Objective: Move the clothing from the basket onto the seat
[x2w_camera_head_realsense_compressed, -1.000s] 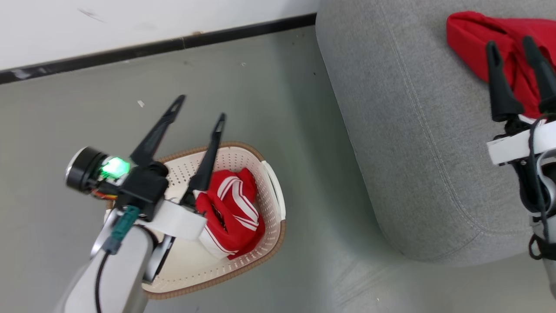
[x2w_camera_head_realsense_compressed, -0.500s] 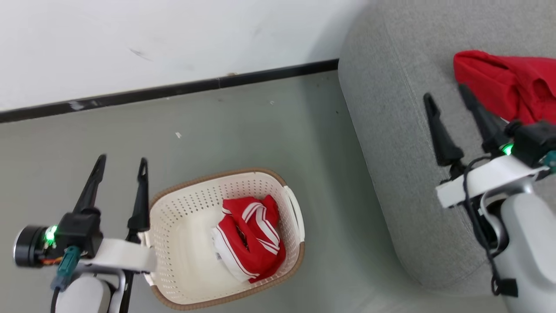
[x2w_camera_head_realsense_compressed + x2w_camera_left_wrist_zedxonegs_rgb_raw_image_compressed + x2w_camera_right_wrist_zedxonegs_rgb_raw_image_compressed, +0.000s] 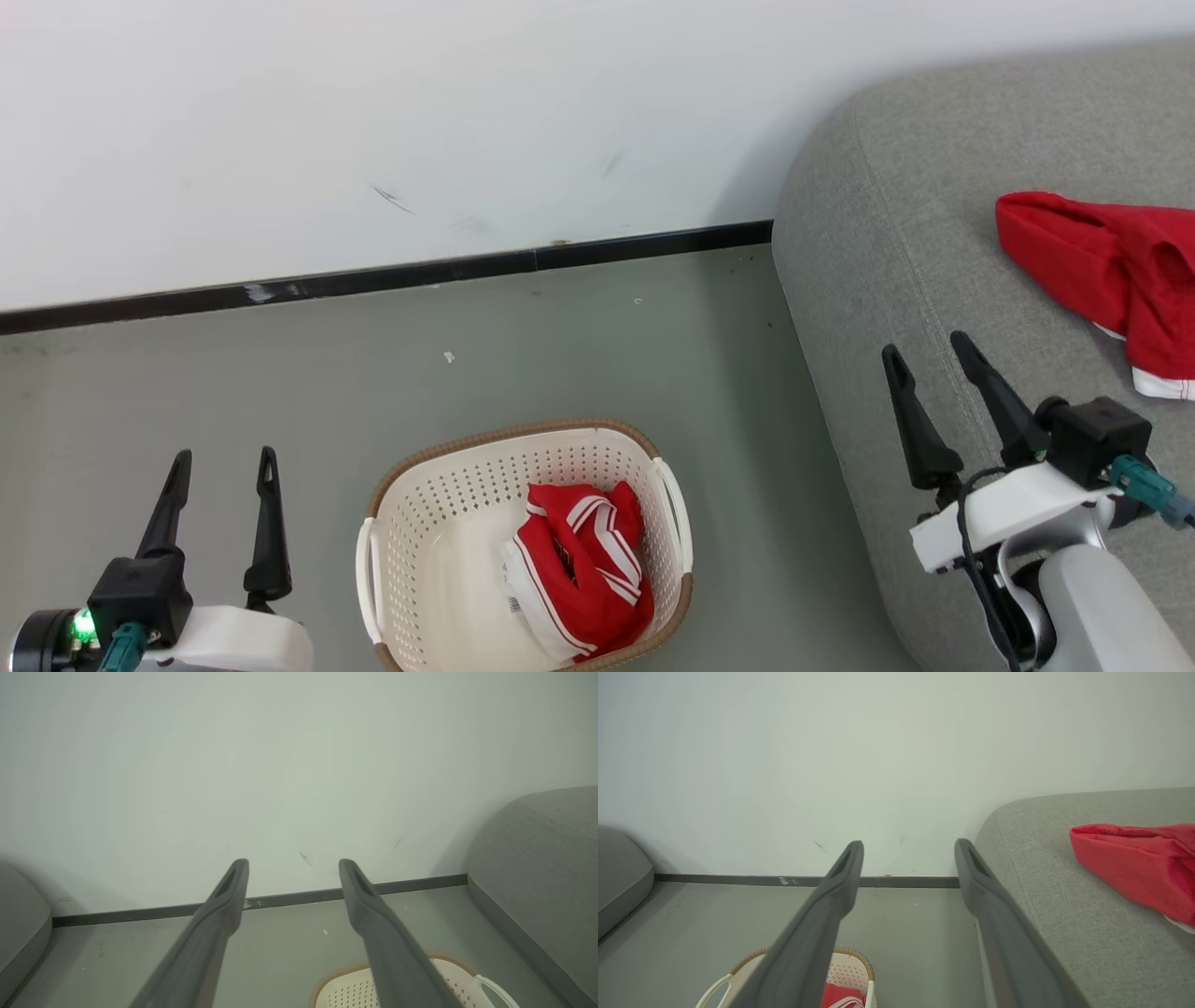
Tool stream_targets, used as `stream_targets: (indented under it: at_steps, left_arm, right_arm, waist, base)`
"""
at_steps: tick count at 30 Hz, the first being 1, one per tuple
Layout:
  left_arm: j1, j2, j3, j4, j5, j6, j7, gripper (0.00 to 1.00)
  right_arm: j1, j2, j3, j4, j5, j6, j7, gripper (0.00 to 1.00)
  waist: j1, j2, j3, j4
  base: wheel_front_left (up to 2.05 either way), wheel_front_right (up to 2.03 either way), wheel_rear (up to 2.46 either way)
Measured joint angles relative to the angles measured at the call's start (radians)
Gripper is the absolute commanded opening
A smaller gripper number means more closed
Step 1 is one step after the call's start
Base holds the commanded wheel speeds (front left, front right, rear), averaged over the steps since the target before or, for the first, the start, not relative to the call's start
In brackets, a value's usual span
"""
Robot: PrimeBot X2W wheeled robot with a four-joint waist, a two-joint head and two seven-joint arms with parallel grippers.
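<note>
A red garment with white stripes lies bunched in the cream basket on the floor, low in the head view; a corner of it peeks out in the right wrist view. A plain red garment lies spread on the grey seat at the right, also as the red garment on the seat. My left gripper is open and empty, left of the basket. My right gripper is open and empty above the seat's left edge.
A white wall with a dark baseboard runs across the back. Grey-green floor lies between the wall, basket and seat. Another grey cushion sits at the far left of both wrist views. The basket's rim shows below the left fingers.
The head view has tilted up, so everything slides down the picture. Both arms have drawn back toward the bottom corners; the left gripper has left the basket, the right has left the red garment.
</note>
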Motion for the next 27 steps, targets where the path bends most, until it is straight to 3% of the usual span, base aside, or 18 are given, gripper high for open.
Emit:
stream_targets:
  at_steps: [27]
  left_arm:
    - [0.127, -0.016, -0.016, 0.003, 0.002, -0.054, 0.000, 1.00]
  right_arm:
    - [0.242, 0.055, -0.043, -0.070, -0.074, 0.000, 0.000, 1.00]
  waist:
    - [0.0000, 0.0000, -0.166, 0.067]
  base:
    - [0.00, 0.00, 0.00]
